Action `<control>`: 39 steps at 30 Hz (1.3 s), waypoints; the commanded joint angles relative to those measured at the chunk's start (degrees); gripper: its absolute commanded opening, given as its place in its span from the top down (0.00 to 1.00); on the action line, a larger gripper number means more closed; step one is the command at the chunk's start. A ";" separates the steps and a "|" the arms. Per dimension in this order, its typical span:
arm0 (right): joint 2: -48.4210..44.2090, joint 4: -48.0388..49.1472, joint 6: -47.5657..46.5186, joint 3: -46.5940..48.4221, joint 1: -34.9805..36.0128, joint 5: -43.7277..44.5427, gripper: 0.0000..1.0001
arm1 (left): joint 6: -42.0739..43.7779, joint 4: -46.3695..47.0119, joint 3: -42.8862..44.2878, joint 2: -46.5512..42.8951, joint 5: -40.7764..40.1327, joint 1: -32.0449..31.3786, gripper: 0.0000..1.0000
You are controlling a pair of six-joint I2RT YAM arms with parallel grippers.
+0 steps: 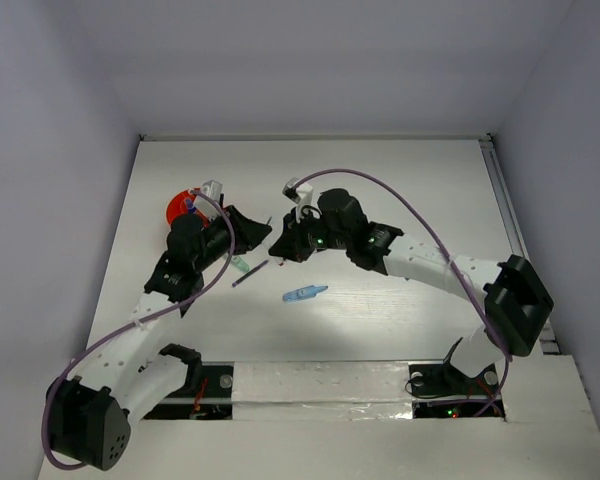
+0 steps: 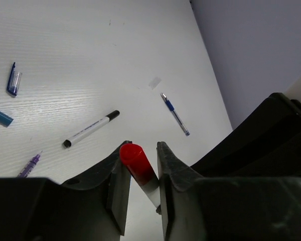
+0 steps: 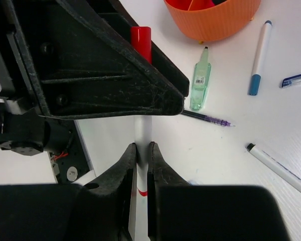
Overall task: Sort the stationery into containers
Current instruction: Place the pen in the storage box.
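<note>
A white marker with a red cap (image 2: 136, 161) is between both grippers. My right gripper (image 3: 142, 148) is shut on its white barrel (image 3: 142, 131). My left gripper (image 2: 143, 146) has its jaws on either side of the red cap end, with a small gap showing. The cap (image 3: 140, 42) sticks out past the left gripper's body. The orange cup (image 1: 180, 210) stands just behind the left gripper (image 1: 262, 228), which meets the right gripper (image 1: 278, 245) mid-table. The cup also shows in the right wrist view (image 3: 215, 20).
On the table lie a green highlighter (image 3: 200, 80), a purple pen (image 3: 208, 119), a white marker with a blue cap (image 3: 258, 57), a white pen with a black cap (image 2: 90, 129), a blue pen (image 2: 174, 114) and a small blue piece (image 1: 305, 294).
</note>
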 commanded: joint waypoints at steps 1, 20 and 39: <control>-0.52 3.80 0.43 1.29 0.81 -0.98 1.00 | 1.33 1.42 1.00 -1.60 -5.10 0.18 0.83; -11.24 8.37 2.45 -14.17 0.81 9.21 0.32 | 5.73 -7.90 5.31 -8.63 -46.12 -0.88 1.00; -20.57 11.36 1.57 -23.76 0.81 10.44 0.33 | 9.14 2.90 4.61 2.60 -81.83 -0.88 1.00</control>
